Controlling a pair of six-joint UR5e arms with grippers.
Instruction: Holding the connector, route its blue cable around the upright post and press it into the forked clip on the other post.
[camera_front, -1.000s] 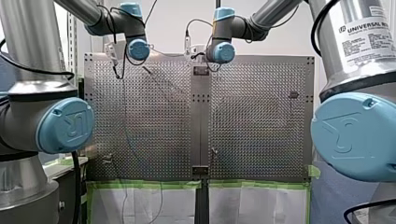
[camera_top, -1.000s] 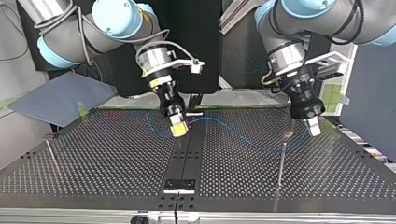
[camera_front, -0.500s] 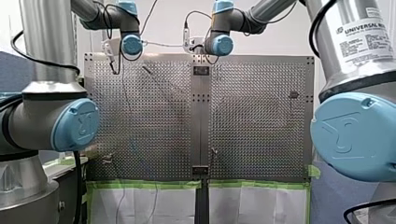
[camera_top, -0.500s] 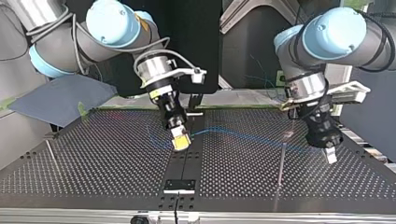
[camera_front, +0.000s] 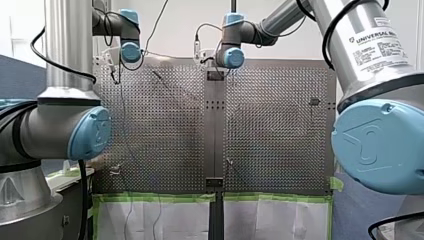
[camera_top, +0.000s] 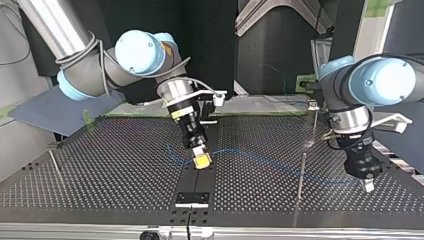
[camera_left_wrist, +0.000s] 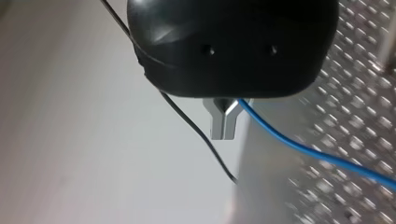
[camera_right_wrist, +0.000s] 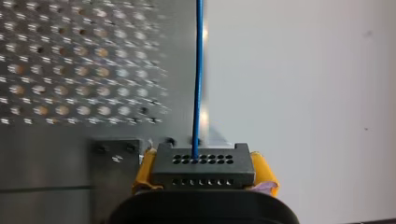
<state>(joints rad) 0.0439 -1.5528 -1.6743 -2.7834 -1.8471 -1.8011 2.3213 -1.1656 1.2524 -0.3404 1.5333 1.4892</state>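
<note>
Item: my right gripper (camera_top: 202, 160), over the dark centre strip of the perforated table (camera_top: 100, 175), between the table's middle and the edge farthest from my arms' bases. Its yellow pads (camera_right_wrist: 144, 170) are closed on the two ends of a black connector (camera_right_wrist: 204, 164) that has two rows of small holes in its face. Item: blue cable (camera_right_wrist: 199, 70), leaving one hole in the connector's upper row and running straight ahead of that gripper. In the top view it rises a little from the connector, then sags low over the table toward the side edge where my left arm works. Item: my left gripper (camera_top: 368, 186), black, high over the table near that side edge, toward the far corner. Its metal fingers (camera_left_wrist: 224, 122) are pressed together, and the blue cable comes out from between them just below the gripper's body, so it is pinched there. Item: upright post (camera_top: 301, 175), a thin rod between the two grippers. The cable crosses its line in the top view, on which side I cannot tell. Item: second post (camera_top: 314, 125), nearer my arms' bases, with a small pale fitting at its top, shape unclear. The cable is well apart from it. Item: thin dark wire (camera_left_wrist: 196, 126), hanging beside my left gripper's body.
</note>
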